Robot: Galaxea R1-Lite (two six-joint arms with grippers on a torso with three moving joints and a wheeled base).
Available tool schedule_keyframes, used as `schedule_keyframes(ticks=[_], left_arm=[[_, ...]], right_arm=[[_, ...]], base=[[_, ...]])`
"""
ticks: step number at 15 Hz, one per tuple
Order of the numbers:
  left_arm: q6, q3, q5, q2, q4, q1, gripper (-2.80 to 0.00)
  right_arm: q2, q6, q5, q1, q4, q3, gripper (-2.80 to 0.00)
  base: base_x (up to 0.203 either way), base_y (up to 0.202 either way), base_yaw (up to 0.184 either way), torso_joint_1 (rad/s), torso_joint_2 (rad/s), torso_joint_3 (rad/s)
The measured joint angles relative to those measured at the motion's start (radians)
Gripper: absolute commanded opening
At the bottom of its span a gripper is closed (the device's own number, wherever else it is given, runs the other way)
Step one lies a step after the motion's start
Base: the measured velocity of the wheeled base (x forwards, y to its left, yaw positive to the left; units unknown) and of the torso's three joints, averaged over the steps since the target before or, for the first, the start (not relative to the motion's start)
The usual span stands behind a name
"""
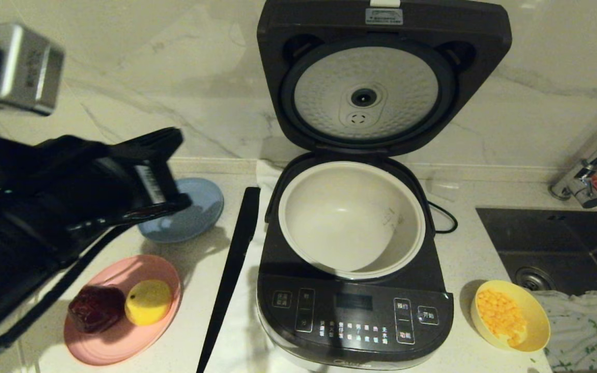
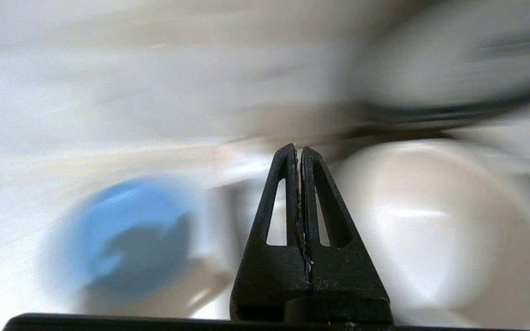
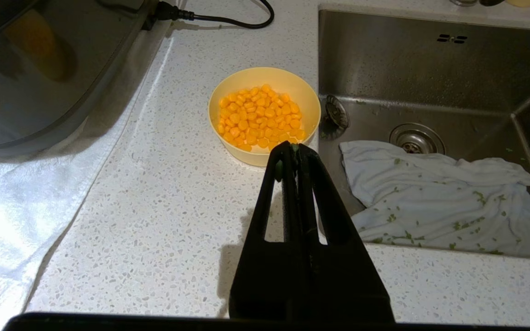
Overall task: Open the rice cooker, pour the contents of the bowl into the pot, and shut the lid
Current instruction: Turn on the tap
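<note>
Lid (image 1: 376, 77) stands upright on the rice cooker (image 1: 355, 311), baring the empty pot (image 1: 351, 217) for pouring. The bowl (image 1: 510, 315) of kernels (image 3: 259, 118) sits on the surface beside the cooker, next to the sink (image 3: 430, 69). Right hand (image 3: 296, 148), fingers together and empty, hangs near it. Left hand (image 2: 299, 148), also pressed together, hovers above the blue plate (image 1: 195, 210).

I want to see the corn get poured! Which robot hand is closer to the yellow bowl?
Right. The right gripper hangs just short of the bowl. The left gripper is across the rice cooker, above the blue plate.
</note>
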Motion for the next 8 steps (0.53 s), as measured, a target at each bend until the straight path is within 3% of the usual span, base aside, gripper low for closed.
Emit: schedule_keyframes(ticks=[3, 6, 8], left_arm=[[0.004, 0.161, 0.024, -0.206, 0.035, 0.243, -2.8], [0.007, 0.287, 0.048, -0.429, 0.14, 0.493, -2.8], [0.009, 0.352, 0.053, -0.581, 0.209, 0.6, -2.8]], right_arm=[[0.0, 0.0, 0.0, 0.0, 0.0, 0.0, -2.8], [0.0, 0.0, 0.0, 0.0, 0.0, 0.0, -2.8], [0.0, 0.0, 0.001, 0.0, 0.0, 0.0, -2.8]], base=[[0.0, 0.0, 0.0, 0.0, 0.0, 0.0], [0.0, 0.0, 0.0, 0.0, 0.0, 0.0], [0.0, 0.0, 0.0, 0.0, 0.0, 0.0]])
